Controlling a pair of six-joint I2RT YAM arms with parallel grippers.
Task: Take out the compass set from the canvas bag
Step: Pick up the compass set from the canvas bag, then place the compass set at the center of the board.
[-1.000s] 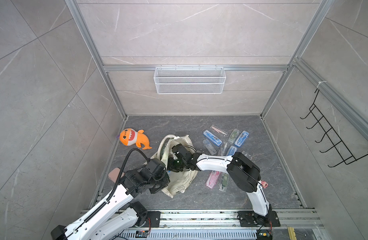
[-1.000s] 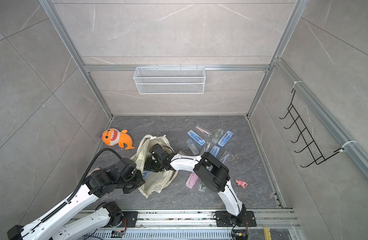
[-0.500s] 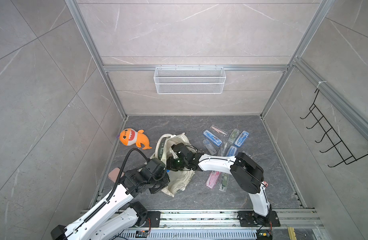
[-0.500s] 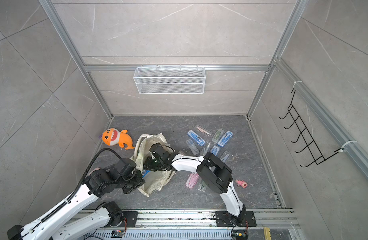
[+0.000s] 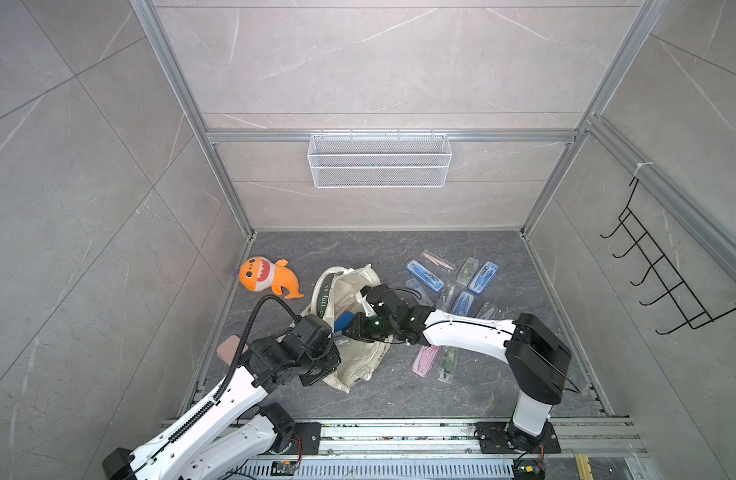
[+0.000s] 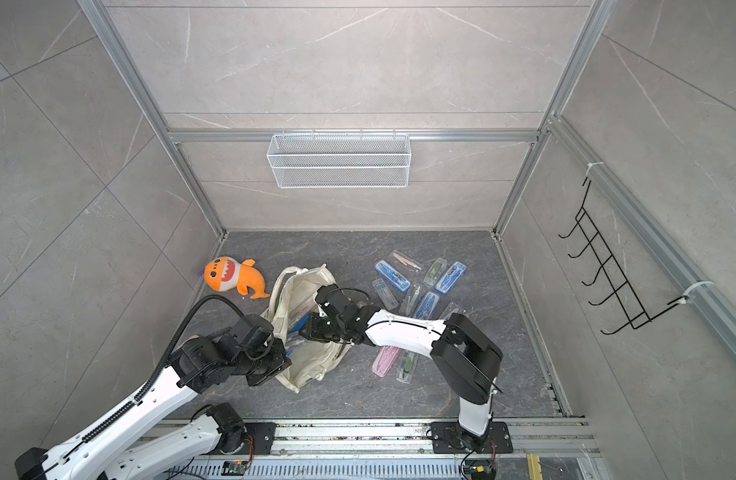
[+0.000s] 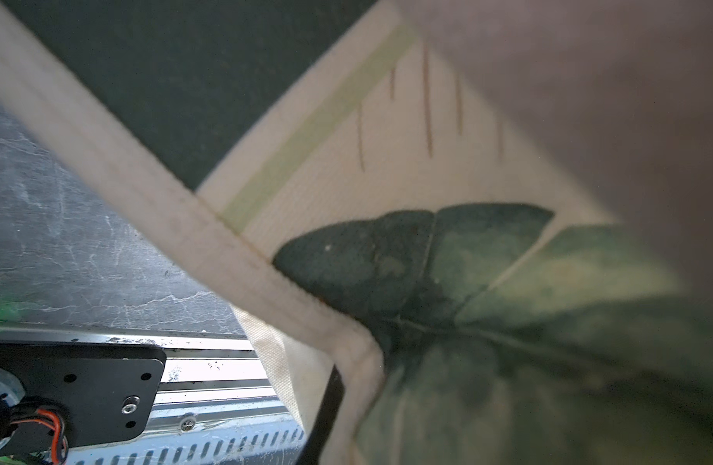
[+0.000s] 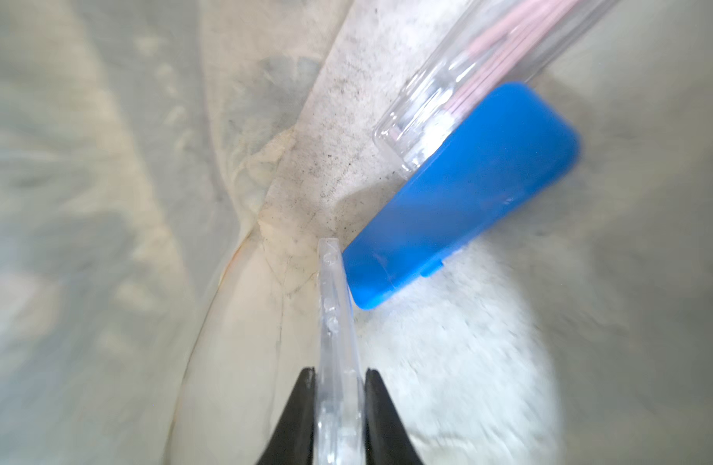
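Nearest me, the left gripper (image 5: 316, 372) is closed tight at the near rim of the bag (image 5: 358, 361). I read that as pinching the canvas to keep the mouth open. Its wrist view is mostly strap and green leaf print with one dark finger (image 7: 326, 402), so the pinch itself is hidden.

Just past it, the right gripper (image 8: 338, 378) is down inside the bag, jaws narrow and clamped on the thin edge of a clear case (image 8: 334, 314). I reckon that's a compass set. A blue case (image 8: 459, 201) sits right by its tip, with a pink-filled case (image 8: 467, 72) lying beside that.

So the grab looks made and the pull-out isn't done. Next I need to draw it up and back through the mouth without snagging canvas or dragging the blue one along. It's an edge grip, so it could twist.

Only the right wrist view shows that grip. In both top views the wrist covers it and just a bit of blue peeks out. They do show the rest: loose cases (image 5: 424, 276) on the floor beyond, a shark toy (image 5: 266, 276), and a wire basket (image 5: 378, 162) on the far wall.
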